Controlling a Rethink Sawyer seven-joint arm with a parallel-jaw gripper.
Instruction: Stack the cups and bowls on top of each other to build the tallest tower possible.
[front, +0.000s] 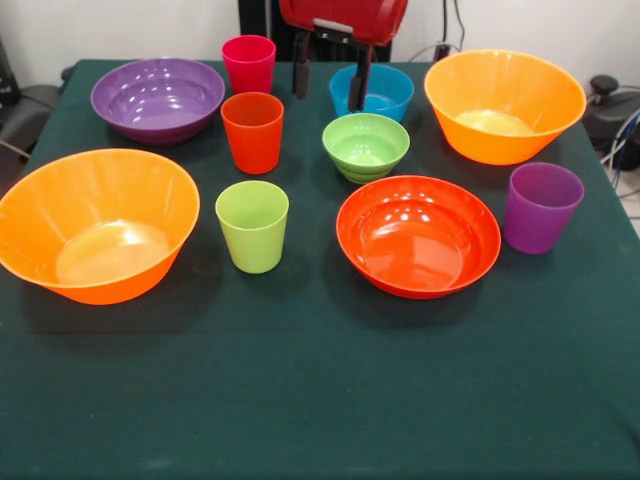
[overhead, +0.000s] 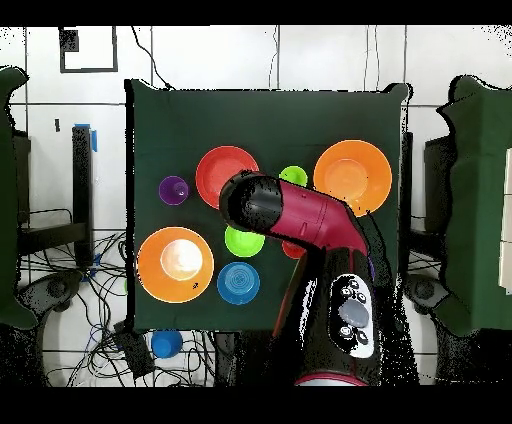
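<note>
ten pieces sat apart on the table (front: 300, 400), nothing stacked, my end effector (front: 330, 82) hung released and empty between lime green cup and red-orange bowl; i feared descending would clip either.

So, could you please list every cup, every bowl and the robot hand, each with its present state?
Crimson plastic cup: upright, empty, unstacked.
Orange-red plastic cup: upright, empty.
Lime green plastic cup: upright, empty.
Purple plastic cup: upright, empty.
Purple plastic bowl: upright, empty.
Two large orange plastic bowls: upright, empty.
Red-orange plastic bowl: upright, empty.
Small lime green bowl: upright, empty.
Small blue bowl: upright, empty.
Hand: open, holding nothing.
</note>
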